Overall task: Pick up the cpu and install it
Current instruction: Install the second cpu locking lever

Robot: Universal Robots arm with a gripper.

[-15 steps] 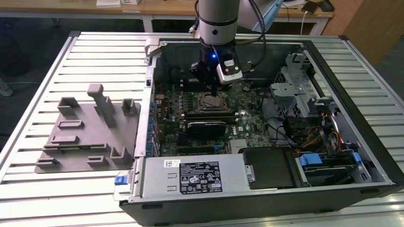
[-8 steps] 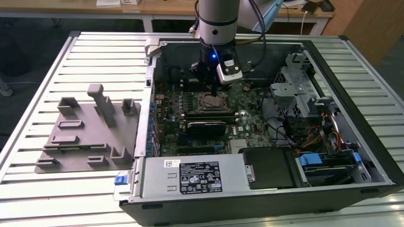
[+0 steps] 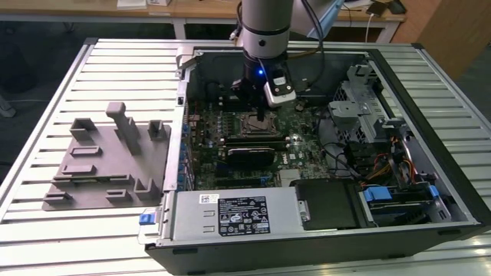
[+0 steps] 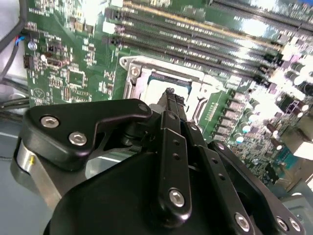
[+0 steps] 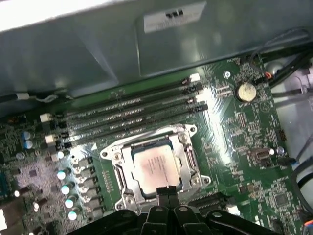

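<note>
In the first wrist view the claw (image 5: 164, 192) has its fingers pressed together, tips at the near edge of the cpu (image 5: 155, 168). The cpu lies flat inside the socket frame (image 5: 188, 152) on the motherboard (image 5: 234, 147), with the memory slots (image 5: 132, 110) beyond it.

Silvery, perhaps tan-rimmed cpu (image 5: 155, 170); green motherboard (image 5: 234, 147).

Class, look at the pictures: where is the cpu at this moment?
In the first wrist view the cpu lies flat inside the motherboard socket, just below the memory slots, with the pincer at its edge.
</note>
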